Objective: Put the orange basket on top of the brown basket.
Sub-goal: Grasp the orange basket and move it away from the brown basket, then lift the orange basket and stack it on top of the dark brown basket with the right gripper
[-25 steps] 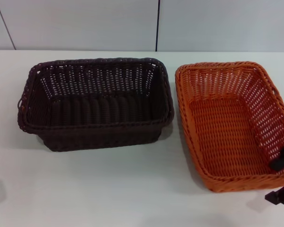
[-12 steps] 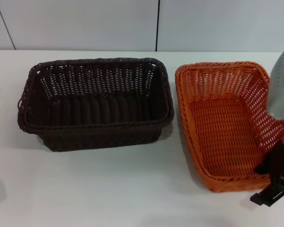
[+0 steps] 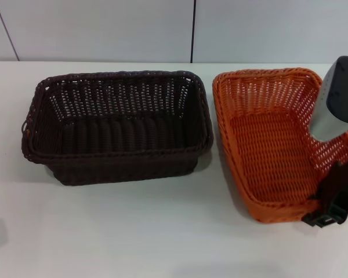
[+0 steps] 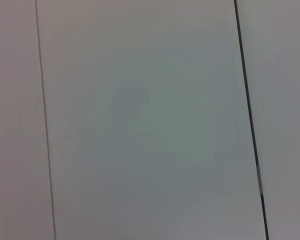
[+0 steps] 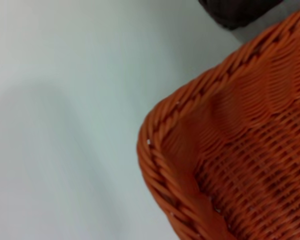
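The orange basket sits on the white table at the right. Its near right corner looks raised a little. My right gripper is closing on the braided rim at that near right corner, one finger inside and one outside. The right wrist view shows a rounded corner of the orange basket close up, over the table. The brown basket stands upright and empty to the left, a narrow gap from the orange one. A bit of it shows in the right wrist view. My left gripper is out of view.
The white table stretches in front of both baskets. A grey panelled wall rises behind the table's far edge. The left wrist view shows only wall panels.
My right arm has come in from the right and is closing on the orange basket's near right rim. The basket has shifted a little left and away, and tilted.
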